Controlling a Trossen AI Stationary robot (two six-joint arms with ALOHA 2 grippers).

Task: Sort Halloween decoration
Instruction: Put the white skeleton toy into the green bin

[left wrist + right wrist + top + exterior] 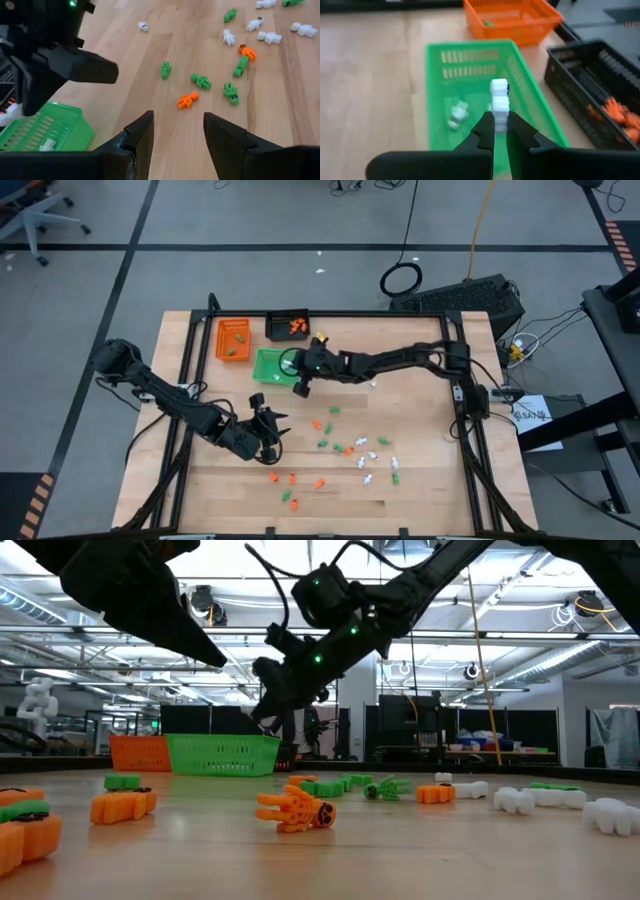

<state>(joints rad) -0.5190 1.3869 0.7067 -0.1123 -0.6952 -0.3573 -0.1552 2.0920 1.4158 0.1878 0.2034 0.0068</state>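
The Halloween decoration lies as several tiny orange, green and white pieces scattered on the wooden table; the left wrist view shows an orange one and green ones ahead. My right gripper is over the right end of the green tray and shut on a white piece. Another white piece lies on that tray's floor. My left gripper hovers open left of the scattered pieces, with nothing between its fingers. My right gripper pinches one end of the white piece between its two fingertips. The fingers slant downward from the table's right side. The piece sticks out beyond the fingertips in line with them, lifted clear above the green tray.
An orange tray with a few green pieces stands at the far left. Beside it is a black tray holding orange pieces. The green tray stands just near of them. My right arm reaches across on the far side of my left gripper.
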